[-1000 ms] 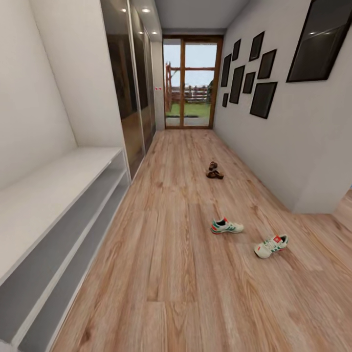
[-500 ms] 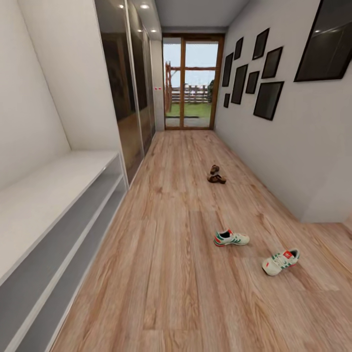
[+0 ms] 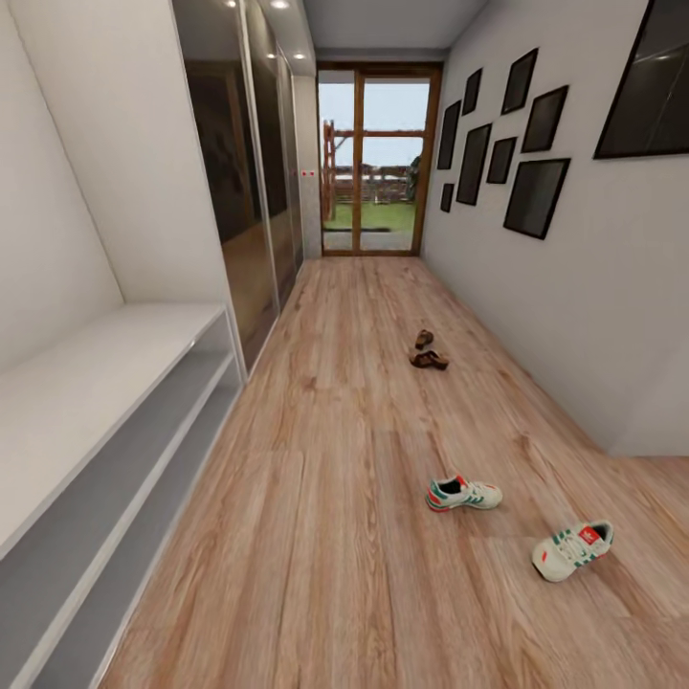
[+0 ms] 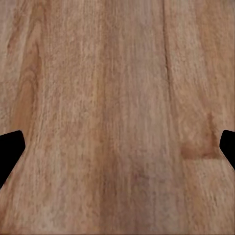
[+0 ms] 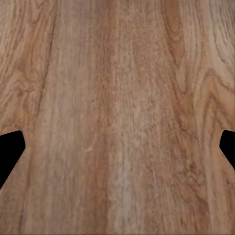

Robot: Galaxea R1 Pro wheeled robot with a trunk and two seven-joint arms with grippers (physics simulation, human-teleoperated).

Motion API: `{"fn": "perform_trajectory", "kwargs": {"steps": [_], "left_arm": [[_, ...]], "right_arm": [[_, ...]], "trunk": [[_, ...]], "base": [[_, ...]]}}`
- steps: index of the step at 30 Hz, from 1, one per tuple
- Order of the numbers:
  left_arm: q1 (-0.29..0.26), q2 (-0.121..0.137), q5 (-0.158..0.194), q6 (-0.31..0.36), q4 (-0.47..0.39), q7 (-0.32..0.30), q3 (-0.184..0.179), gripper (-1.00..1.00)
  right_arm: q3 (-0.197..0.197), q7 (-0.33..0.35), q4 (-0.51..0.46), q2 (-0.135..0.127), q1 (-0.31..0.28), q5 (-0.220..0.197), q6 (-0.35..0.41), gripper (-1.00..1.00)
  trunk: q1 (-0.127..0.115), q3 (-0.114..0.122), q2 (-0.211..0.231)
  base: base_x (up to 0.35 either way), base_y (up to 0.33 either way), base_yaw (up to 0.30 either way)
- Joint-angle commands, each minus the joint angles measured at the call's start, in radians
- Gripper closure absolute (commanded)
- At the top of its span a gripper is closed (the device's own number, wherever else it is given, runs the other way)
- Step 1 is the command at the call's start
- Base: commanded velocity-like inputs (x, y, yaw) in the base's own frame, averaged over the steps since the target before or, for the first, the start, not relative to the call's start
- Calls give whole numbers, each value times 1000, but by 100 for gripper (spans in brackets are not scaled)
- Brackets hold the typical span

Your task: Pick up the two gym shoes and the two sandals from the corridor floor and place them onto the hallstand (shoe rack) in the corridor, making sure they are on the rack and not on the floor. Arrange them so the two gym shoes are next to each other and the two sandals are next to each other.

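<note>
We look down a long corridor with a wood-plank floor (image 3: pixel 325 498). Two cream gym shoes lie on that floor, well apart from each other and on the side of the right-hand wall. The nearer gym shoe (image 3: pixel 573 549) lies at an angle, close to where the right wall steps back. The farther gym shoe (image 3: pixel 463 494) lies crosswise, its red heel toward the middle of the floor. Farther down the corridor, two brown sandals (image 3: pixel 427 351) sit close together on the floor. We cannot tell whether they touch. They too are nearer the right wall than the left.

Along the left wall runs the pale shoe rack (image 3: pixel 91 402), with a broad bench top and two open shelves beneath. None of the shoes is on it. Beyond it stand dark glossy wardrobe doors (image 3: pixel 244 182). A glass door (image 3: pixel 375 158) in a wooden frame closes the far end. Black picture frames (image 3: pixel 507 144) hang on the right wall.

Our left claw (image 4: pixel 117 149) faces bare floor planks. Its two dark fingertips sit at opposite edges of the left wrist view, spread wide and holding nothing. Our right claw (image 5: pixel 117 152) looks the same above bare planks, wide apart and empty.
</note>
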Motion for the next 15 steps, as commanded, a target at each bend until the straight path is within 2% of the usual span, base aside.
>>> {"fn": "perform_trajectory", "kwargs": {"steps": [1,15], "left_arm": [[-1,0,3,-3,1,-1,-2,-100],[-1,0,3,-3,1,-1,-2,-100]], "right_arm": [[0,0,0,0,0,0,-3,-100],[0,0,1,0,0,0,-3,-100]], "trunk": [[0,-1,0],[0,-1,0]], "base": [[339,38,0],[338,89,0]]}}
